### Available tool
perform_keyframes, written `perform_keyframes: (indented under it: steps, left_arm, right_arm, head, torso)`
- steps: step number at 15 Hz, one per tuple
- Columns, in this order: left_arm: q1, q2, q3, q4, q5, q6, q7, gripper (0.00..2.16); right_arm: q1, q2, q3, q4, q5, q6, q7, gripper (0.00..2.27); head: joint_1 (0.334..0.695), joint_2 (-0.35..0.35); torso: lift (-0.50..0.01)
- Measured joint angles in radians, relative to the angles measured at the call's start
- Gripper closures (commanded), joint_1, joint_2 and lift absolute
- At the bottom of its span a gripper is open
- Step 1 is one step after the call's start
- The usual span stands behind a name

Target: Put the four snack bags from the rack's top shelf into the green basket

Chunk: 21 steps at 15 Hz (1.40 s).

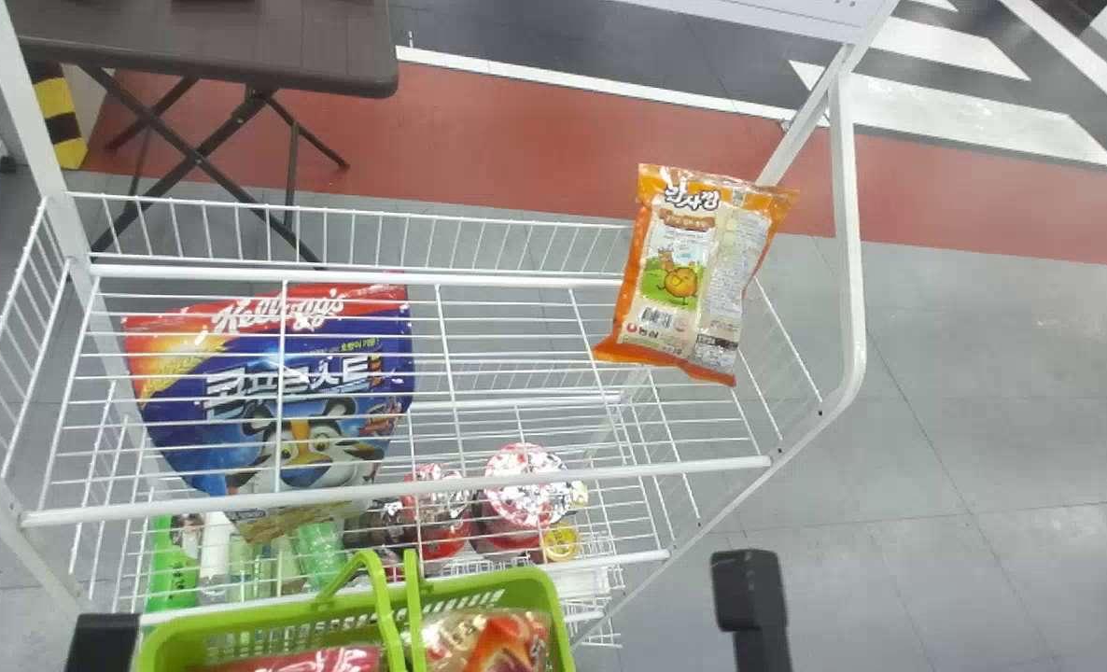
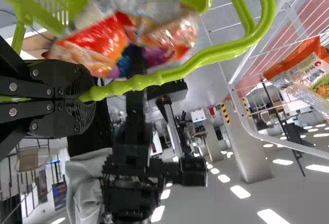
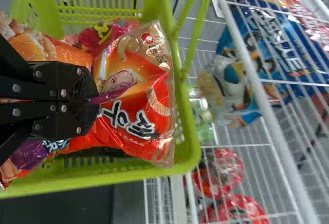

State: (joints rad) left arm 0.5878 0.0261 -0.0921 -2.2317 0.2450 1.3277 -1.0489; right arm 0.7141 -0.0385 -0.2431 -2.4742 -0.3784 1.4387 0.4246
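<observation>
An orange snack bag [image 1: 693, 271] rests on the right end of the rack's top shelf [image 1: 516, 280]. At the head view's bottom edge, a black part of my left gripper [image 1: 101, 644] and one of my right gripper [image 1: 749, 597] flank the green basket [image 1: 516, 588]. My left gripper [image 2: 87, 98] is shut on the basket's green handle [image 2: 205, 57] in the left wrist view. Over the basket [image 3: 185, 154], the right wrist view shows my right gripper [image 3: 95, 100] shut on a red-orange snack bag [image 3: 133, 116]. More bags, one partly purple [image 3: 31, 154], lie around it.
A blue cereal bag [image 1: 301, 401] shows through the top shelf's wires on the left. Red-lidded cups [image 1: 516, 495] and a green bottle [image 1: 173, 569] stand lower in the rack. White posts [image 1: 847, 233] frame it, with a dark folding table [image 1: 208, 56] behind.
</observation>
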Motion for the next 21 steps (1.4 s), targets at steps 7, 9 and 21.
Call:
perform_keyframes:
  steps: [7, 9, 21]
  left_arm:
    - [0.022, 0.002, -0.003, -0.018, -0.001, -0.001, -0.006, 2.11]
    - [0.027, 0.002, -0.006, -0.023, -0.001, -0.001, -0.006, 2.11]
    - [0.032, 0.025, -0.061, -0.038, -0.023, 0.001, 0.003, 2.11]
  right_arm:
    - [-0.02, -0.004, 0.016, 0.021, 0.006, -0.019, -0.002, 0.06]
    - [-0.019, -0.002, -0.006, 0.015, 0.006, -0.092, -0.005, 0.06]
    - [-0.374, 0.002, 0.036, 0.343, 0.312, -0.874, -0.368, 0.07]
  head:
    - [0.695, -0.35]
    - [0.695, -0.35]
    - [0.695, -0.35]
  torso:
    - [0.0]
    - [0.0]
    - [0.0]
